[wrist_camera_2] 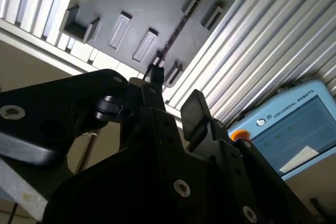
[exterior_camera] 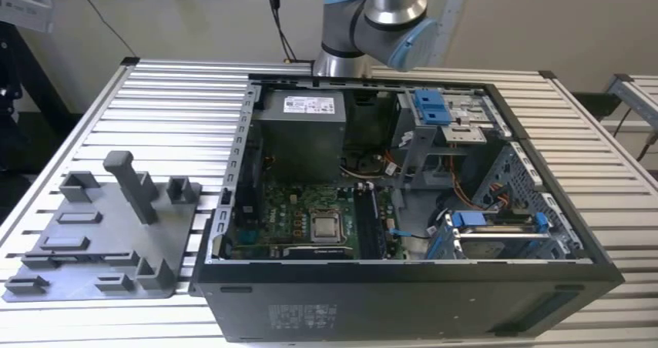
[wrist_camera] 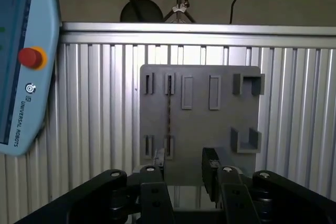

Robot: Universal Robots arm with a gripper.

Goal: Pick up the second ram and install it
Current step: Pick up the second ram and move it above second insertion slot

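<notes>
My gripper point(wrist_camera: 184, 170) hangs open and empty above the tray point(wrist_camera: 220, 129), where the ram point(wrist_camera: 169, 109) stands on edge. If I descend skewed, I could strike that thin edge and tip it.

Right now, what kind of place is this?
Probably a robotics lab or workshop: there is a robot arm, an open computer case on a slatted metal table, and a grey parts holder beside the case.

In the first wrist view the second ram point(wrist_camera: 169, 116), a thin dark strip, stands on edge across the grey holder plate point(wrist_camera: 210, 129), ends slotted into posts.
</notes>
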